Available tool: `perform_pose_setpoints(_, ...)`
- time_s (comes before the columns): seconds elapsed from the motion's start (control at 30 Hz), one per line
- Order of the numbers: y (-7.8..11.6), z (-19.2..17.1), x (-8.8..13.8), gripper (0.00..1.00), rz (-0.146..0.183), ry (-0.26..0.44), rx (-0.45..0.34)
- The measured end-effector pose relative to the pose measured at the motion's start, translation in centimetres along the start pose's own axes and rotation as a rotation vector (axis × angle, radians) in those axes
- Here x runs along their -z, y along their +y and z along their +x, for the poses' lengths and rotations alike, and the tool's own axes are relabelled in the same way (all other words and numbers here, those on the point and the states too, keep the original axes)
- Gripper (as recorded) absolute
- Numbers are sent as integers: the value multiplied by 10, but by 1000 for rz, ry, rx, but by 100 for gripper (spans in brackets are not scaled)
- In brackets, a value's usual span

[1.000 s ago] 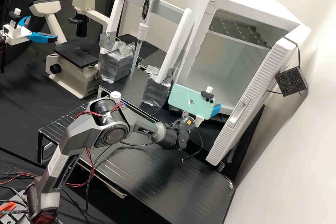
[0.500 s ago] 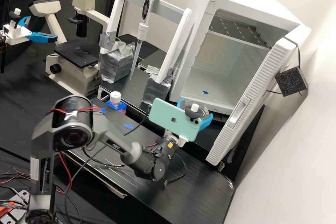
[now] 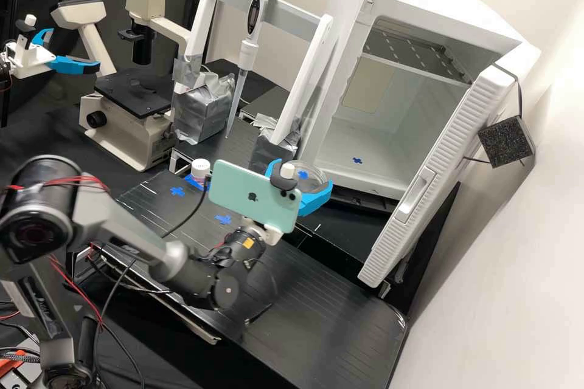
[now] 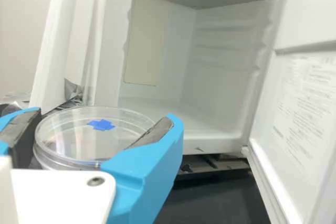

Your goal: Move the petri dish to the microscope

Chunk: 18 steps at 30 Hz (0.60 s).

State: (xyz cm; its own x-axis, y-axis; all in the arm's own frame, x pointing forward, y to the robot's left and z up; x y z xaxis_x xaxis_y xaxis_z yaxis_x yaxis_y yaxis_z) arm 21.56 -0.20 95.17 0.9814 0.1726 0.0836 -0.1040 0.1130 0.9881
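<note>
Gripping the petri dish [image 4: 79, 142] by its sides, the claw [image 3: 303, 174] is hovering near the far edge of the table [image 3: 292, 298], in front of the open incubator [image 3: 438, 18]. A blue cross [image 4: 101, 125] is showing on the dish. Well apart, the microscope [image 3: 131, 134] is standing beyond the table's far corner, and a white-capped bottle [image 3: 200, 168] is standing by that far edge.

arm [image 3: 125, 228] bent @ elbow [image 3: 39, 213] | claw [image 3: 303, 176] raised | fngrs [image 4: 149, 169] apart, gripping
</note>
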Motion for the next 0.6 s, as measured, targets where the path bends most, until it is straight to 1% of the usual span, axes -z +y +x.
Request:
perform_pose_setpoints(0.03, -7, -8, 15, 0, -5, -13, -6)
perform_pose_setpoints(0.07, -11, -13, 29, 0, -23, 16, -6)
perform_pose_setpoints(0.1, -13, -17, 45, 0, -45, 72, -12)
perform_pose_setpoints(0.17, -18, -24, 71, 0, -68, 192, -14)
perform_pose_setpoints(0.23, -23, -29, 92, 0, -78, 300, -14)
perform_pose_setpoints(0.27, -26, -33, 104, 0, -81, 366, -11)
perform_pose_setpoints(0.3, -27, -34, 111, 0, -78, 400, -9)
perform_pose_setpoints(0.37, -32, -36, 124, 0, -60, 464, 7)
perform_pose_setpoints(0.43, -39, -38, 138, 0, -41, 543, 39)
perform_pose_setpoints(0.5, -42, -39, 148, 0, -32, 605, 65)
perform_pose_setpoints(0.6, -48, -35, 163, 0, -3, 650, 116)
